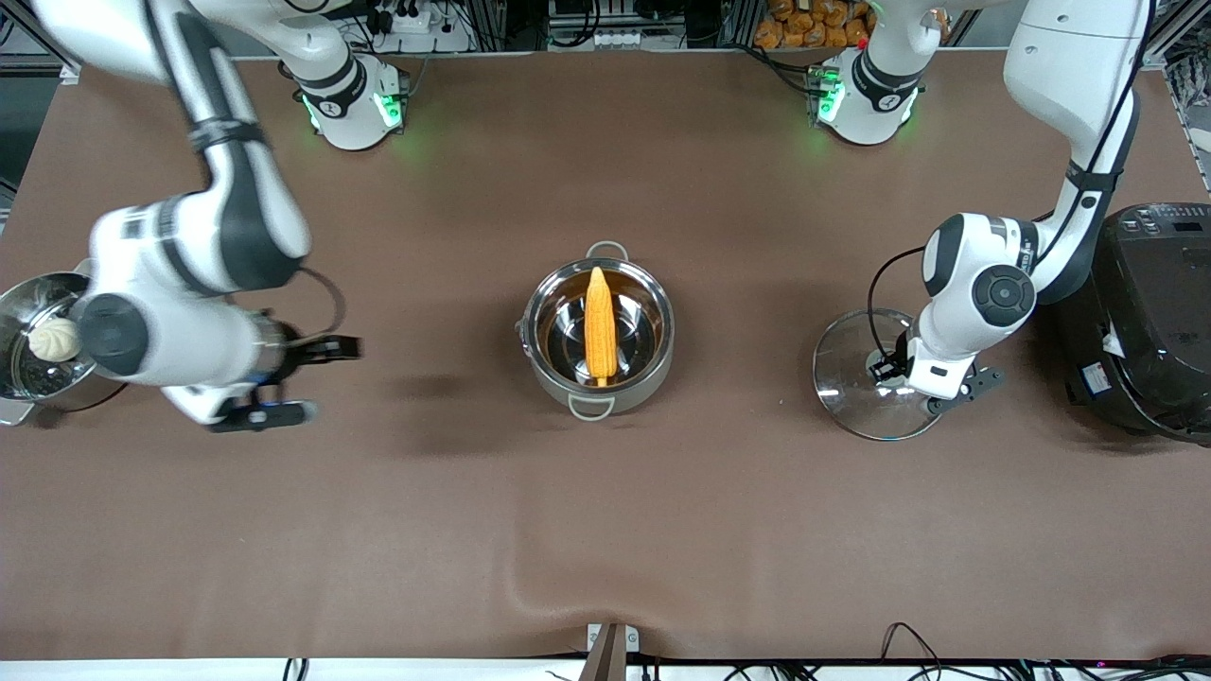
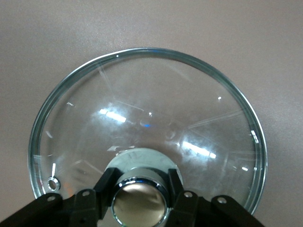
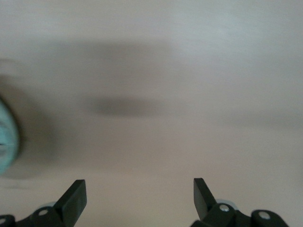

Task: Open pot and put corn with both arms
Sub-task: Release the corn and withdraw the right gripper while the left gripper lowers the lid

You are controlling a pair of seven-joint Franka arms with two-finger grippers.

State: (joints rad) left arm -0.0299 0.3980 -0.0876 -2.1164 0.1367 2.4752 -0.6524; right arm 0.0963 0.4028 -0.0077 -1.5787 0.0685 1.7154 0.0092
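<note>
The steel pot (image 1: 662,326) stands open at the middle of the table. The corn (image 1: 599,326) lies inside it, stalk stub toward the front camera. The glass lid (image 1: 851,378) rests on the table toward the left arm's end. My left gripper (image 1: 894,371) is down on it. In the left wrist view the lid (image 2: 142,109) fills the picture, and my left gripper (image 2: 141,178) is shut on its copper-coloured knob (image 2: 139,203). My right gripper (image 1: 331,380) is open and empty over bare table between the pot and the steamer pan; the right wrist view shows the right gripper (image 3: 138,187) over cloth only.
A steel steamer pan (image 1: 19,303) with a white bun (image 1: 55,339) sits at the right arm's end. A big black rice cooker (image 1: 1149,312) stands at the left arm's end, close to the lid. The brown cloth has a wrinkle (image 1: 568,586) near the front edge.
</note>
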